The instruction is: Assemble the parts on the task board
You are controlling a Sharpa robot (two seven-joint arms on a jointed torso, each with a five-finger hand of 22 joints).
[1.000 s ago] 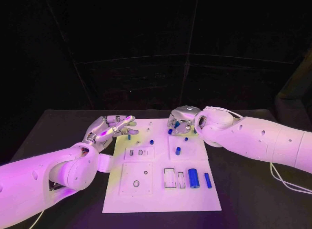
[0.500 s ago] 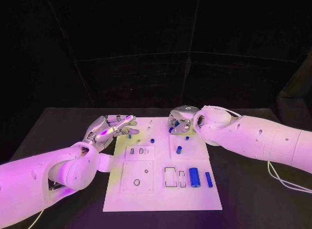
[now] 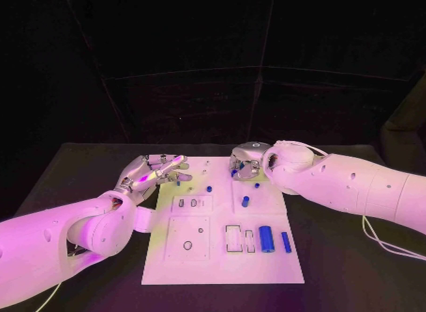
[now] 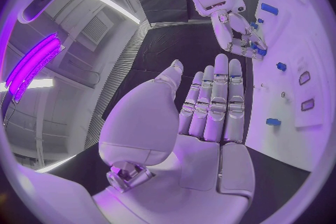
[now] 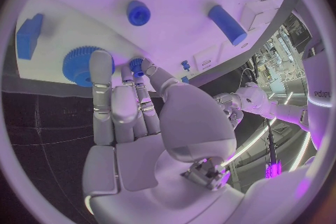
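Note:
The white task board (image 3: pixel 222 260) lies in the middle of the table. My right hand (image 3: pixel 248 160) hovers over its far edge and pinches a small blue gear (image 5: pixel 136 65) between thumb and a finger, right beside a larger blue gear (image 5: pixel 78 65) on the board. The left wrist view shows the same right hand (image 4: pixel 233 25) with blue at its fingertips. My left hand (image 3: pixel 157 171) sits at the board's far left corner, palm flat, fingers (image 4: pixel 217 102) straight and holding nothing. A thick blue cylinder (image 3: pixel 266 238) and a thin blue pin (image 3: pixel 286 242) lie near the right edge.
Further blue parts sit on the board: a short cylinder (image 3: pixel 244 202), a small peg (image 3: pixel 209 189), a round peg (image 5: pixel 138 12) and a blue block (image 5: pixel 28 36). Empty slots (image 3: pixel 231 238) and a round hole (image 3: pixel 187 245) lie toward the near half. Black table (image 3: pixel 344 260) surrounds the board.
The whole picture has shifted a little. Both hands keep their places relative to the board.

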